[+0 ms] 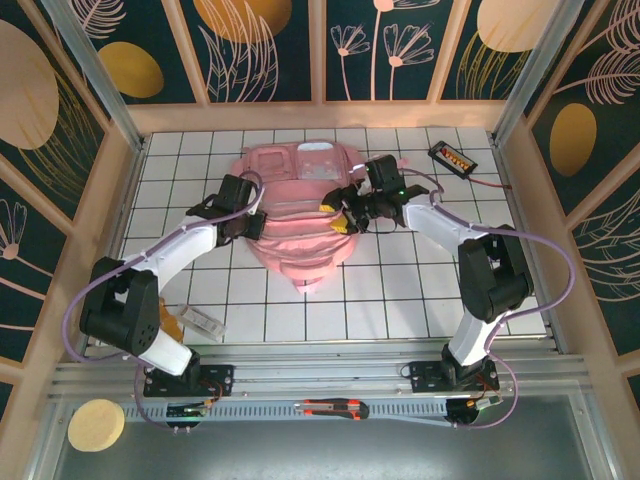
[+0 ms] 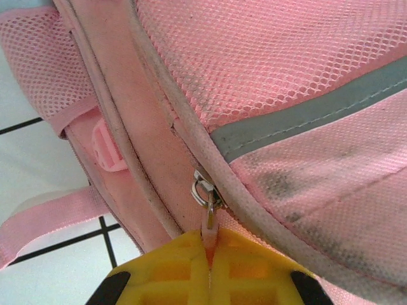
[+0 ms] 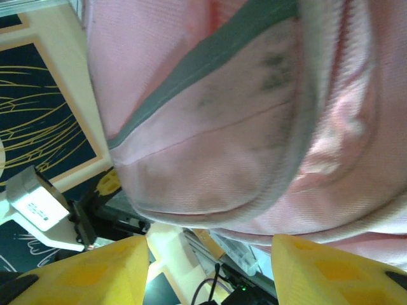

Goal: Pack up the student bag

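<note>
Front rail: a utility knife (image 1: 335, 408) lies on the metal rail between the two arm bases; a yellow disc (image 1: 95, 424) sits at the near left corner, off the tiles
Near left of table: a clear plastic piece (image 1: 205, 320) lies on the white tiled table (image 1: 400, 300), just beside the left arm's base
Task item: the student bag (image 1: 300, 240), pink, lies flat at mid-table, with its translucent pockets toward the far wall
Left arm: the left gripper (image 2: 208, 254) is at the bag's left side; its yellow fingers are pressed together, pinching the zip pull (image 2: 205, 190) at the seam below a grey reflective strip (image 2: 305, 117)
Right arm: the right gripper (image 3: 210, 267) is at the bag's right side; its yellow fingers stand well apart with nothing clamped between them; pink fabric lies just beyond the tips, contact cannot be determined
Far right corner: a black device (image 1: 452, 155) with a red lead rests on the tiles, well apart from the bag
</note>
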You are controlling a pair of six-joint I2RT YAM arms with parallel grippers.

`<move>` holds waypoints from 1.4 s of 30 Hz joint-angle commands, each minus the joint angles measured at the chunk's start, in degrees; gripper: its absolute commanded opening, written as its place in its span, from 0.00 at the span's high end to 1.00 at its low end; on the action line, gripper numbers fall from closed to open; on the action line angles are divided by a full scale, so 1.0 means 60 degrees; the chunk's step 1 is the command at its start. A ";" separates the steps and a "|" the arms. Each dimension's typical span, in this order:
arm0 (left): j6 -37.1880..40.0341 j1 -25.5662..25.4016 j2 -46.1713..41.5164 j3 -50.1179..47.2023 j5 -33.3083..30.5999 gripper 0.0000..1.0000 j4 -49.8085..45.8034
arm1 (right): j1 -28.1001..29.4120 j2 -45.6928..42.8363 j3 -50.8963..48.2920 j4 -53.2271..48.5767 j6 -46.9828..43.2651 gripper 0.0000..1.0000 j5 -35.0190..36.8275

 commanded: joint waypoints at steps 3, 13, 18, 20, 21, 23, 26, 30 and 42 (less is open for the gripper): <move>0.0005 -0.0091 -0.0456 -0.0215 0.0565 1.00 0.0202 | 0.0148 0.0416 0.0666 0.0692 0.0687 0.46 0.0298; 0.0038 -0.0105 -0.0632 -0.0448 0.0986 1.00 0.0426 | 0.0288 0.0680 0.1317 0.1115 0.1356 0.48 0.1539; 0.0074 -0.0116 -0.0692 -0.0681 0.1095 1.00 0.0523 | 0.0586 0.1348 0.1764 0.1039 0.1592 0.49 0.1377; 0.0097 -0.0116 -0.0693 -0.0697 0.1163 1.00 0.0563 | 0.0855 0.1596 0.1956 0.0930 0.1632 0.48 0.1223; 0.0100 -0.0122 -0.0706 -0.0719 0.1199 1.00 0.0591 | 0.0930 0.1690 0.1962 0.0948 0.1693 0.48 0.1132; 0.0085 -0.0120 -0.0720 -0.0750 0.1246 1.00 0.0654 | 0.1078 0.1824 0.1861 0.1016 0.1879 0.47 0.1075; 0.0074 -0.0120 -0.0794 -0.0865 0.1275 1.00 0.0740 | 0.1180 0.1958 0.1854 0.1147 0.2053 0.50 0.1112; 0.0165 -0.0120 -0.0933 -0.1093 0.1178 1.00 0.0786 | 0.1206 0.2042 0.1959 0.1158 0.1919 1.00 0.1241; 0.0221 0.0178 -0.0318 -0.0580 -0.1996 1.00 0.0048 | 0.0694 0.1249 0.2131 -0.1872 -0.1289 1.00 0.1706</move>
